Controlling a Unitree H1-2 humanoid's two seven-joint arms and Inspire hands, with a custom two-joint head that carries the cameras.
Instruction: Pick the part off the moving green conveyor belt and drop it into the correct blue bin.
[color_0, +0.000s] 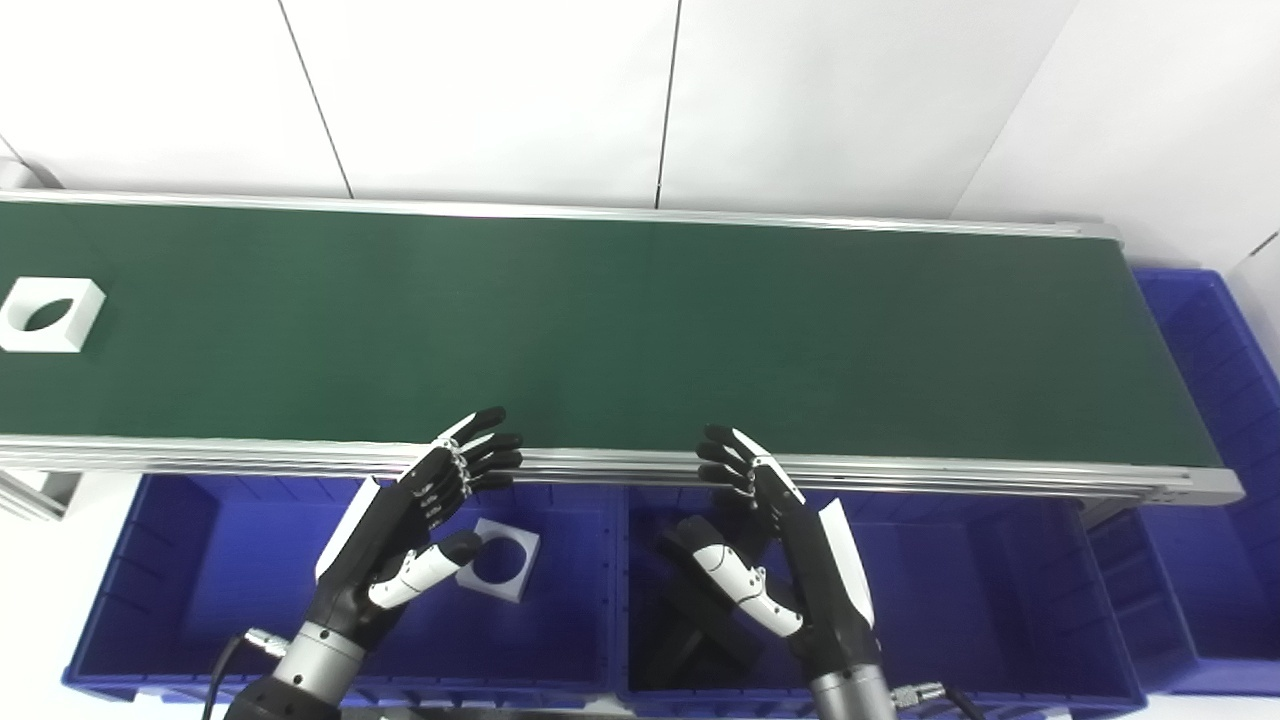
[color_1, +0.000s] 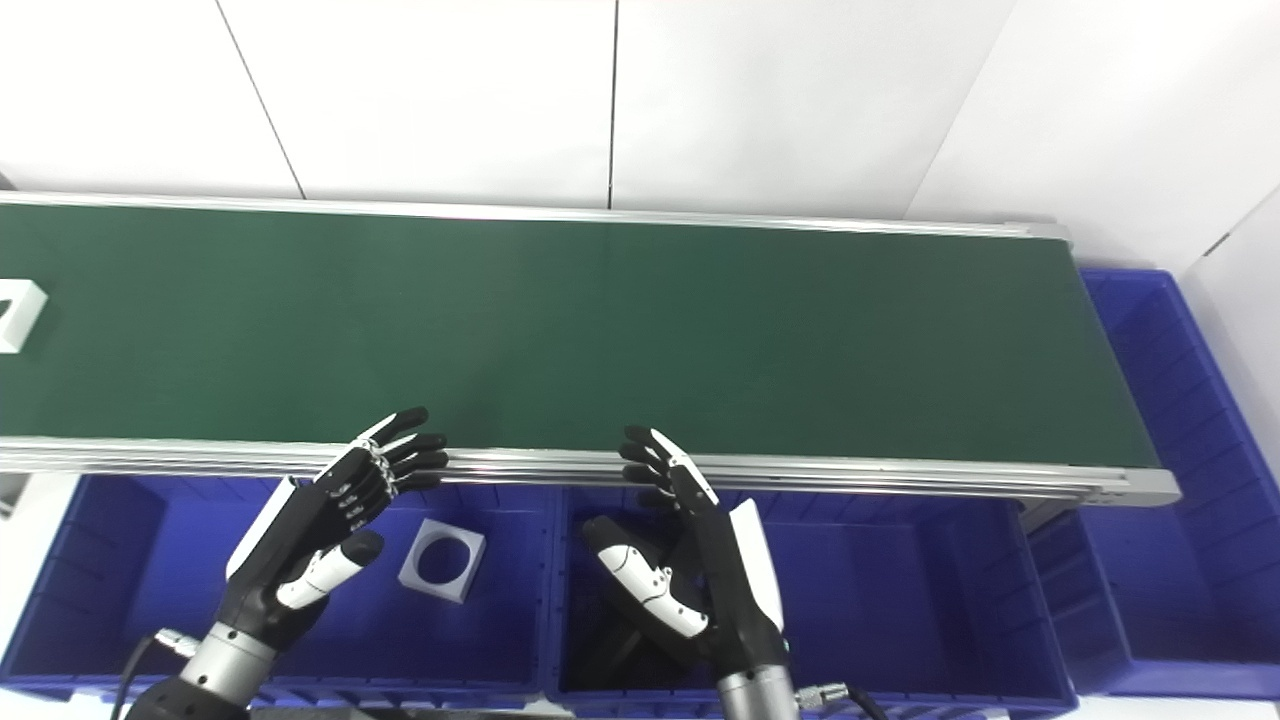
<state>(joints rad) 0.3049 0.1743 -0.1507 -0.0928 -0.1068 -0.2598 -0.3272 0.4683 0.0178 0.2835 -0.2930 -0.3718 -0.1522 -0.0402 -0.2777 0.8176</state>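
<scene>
- Both hands hover palm to palm above the blue bins, released and holding nothing: the left hand (color_0: 415, 525) has its fingers spread, its fingertips (color_0: 490, 440) reaching over the near rail of the belt, and the right hand (color_0: 775, 545) mirrors it, also spread, fingertips at the same rail.
- Well apart from either hand, the white part (color_0: 50, 314), a square block with a round hole through it, lies flat on the green conveyor belt (color_0: 640, 330) at its far left end; in the right eye view only its corner shows at the picture's edge.
- The belt runs left to right across the whole view, a matte dark green band framed by silver metal rails (color_0: 900, 472), and bare but for that one part.
- Below the near rail stands a row of blue bins. The left bin (color_0: 180, 560) holds a second white block with a hole (color_0: 500, 558), lying flat just beside the left thumb.
- The middle bin (color_0: 950, 590) under the right hand holds something dark (color_0: 690, 625); I cannot tell what it is.
- Another blue bin (color_0: 1215, 400) stands at the right end of the belt, past the roller.
- Behind the belt rise plain white wall panels (color_0: 500, 90) with thin dark seams.
</scene>
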